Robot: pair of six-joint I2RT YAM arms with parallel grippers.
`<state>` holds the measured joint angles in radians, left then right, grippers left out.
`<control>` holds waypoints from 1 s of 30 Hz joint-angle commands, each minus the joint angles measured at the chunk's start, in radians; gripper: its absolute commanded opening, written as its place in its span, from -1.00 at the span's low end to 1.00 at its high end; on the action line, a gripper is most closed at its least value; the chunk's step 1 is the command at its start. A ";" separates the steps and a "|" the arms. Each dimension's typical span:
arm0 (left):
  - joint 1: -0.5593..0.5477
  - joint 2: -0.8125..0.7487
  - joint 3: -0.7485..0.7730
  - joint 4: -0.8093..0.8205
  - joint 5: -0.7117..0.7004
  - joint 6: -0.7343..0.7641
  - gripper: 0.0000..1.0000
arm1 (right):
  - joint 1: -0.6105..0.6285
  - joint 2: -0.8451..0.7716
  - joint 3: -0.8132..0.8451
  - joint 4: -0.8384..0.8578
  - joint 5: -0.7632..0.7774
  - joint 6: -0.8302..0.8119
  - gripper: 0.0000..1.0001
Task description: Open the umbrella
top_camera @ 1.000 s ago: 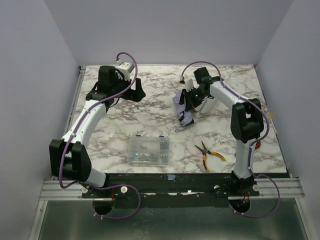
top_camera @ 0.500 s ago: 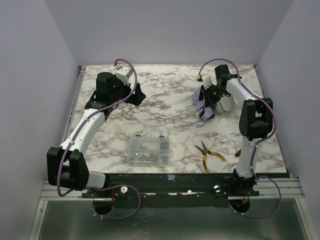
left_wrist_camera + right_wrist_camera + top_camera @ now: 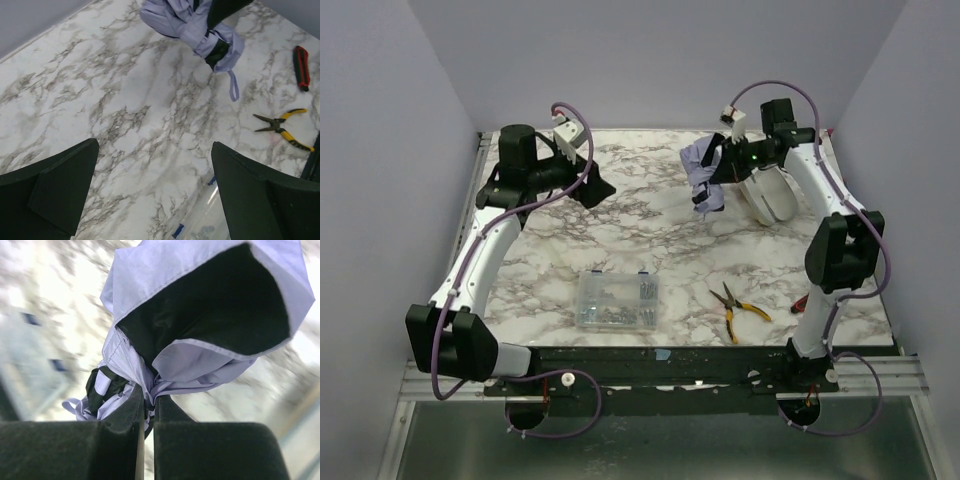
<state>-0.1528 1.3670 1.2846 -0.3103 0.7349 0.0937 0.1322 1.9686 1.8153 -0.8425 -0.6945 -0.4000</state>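
Marble table (image 3: 650,225) | right tool (image 3: 150,400) pinches umbrella (image 3: 200,305) canopy, clearest from right wrist | left tool (image 3: 155,150) wide, empty

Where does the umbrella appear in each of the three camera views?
Top view: umbrella upper right of centre.
Left wrist view: top edge, right of centre.
Right wrist view: fills the middle, pinched by the right hand.
Shared landmark: yellow pliers, in top and left wrist views only.
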 commanded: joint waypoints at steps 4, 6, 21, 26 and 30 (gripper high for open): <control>-0.076 -0.089 -0.055 0.018 0.230 -0.029 0.75 | 0.052 -0.195 -0.088 0.311 -0.445 0.412 -0.99; -0.079 -0.067 -0.068 0.082 0.231 -0.184 0.76 | 0.074 -0.241 -0.130 0.362 -0.472 0.449 -0.99; -0.154 0.051 -0.214 0.806 0.287 -1.077 0.97 | 0.278 -0.424 -0.277 0.496 -0.333 0.411 -0.98; -0.162 0.086 -0.209 0.942 0.288 -1.181 0.90 | 0.305 -0.425 -0.275 0.496 -0.334 0.411 -0.99; -0.160 0.091 -0.203 0.969 0.284 -1.204 0.14 | 0.306 -0.430 -0.272 0.491 -0.332 0.411 -0.99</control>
<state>-0.3099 1.4479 1.0740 0.5251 1.0027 -1.0183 0.4267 1.5745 1.5375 -0.4038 -1.0237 0.0044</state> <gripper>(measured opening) 0.791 0.060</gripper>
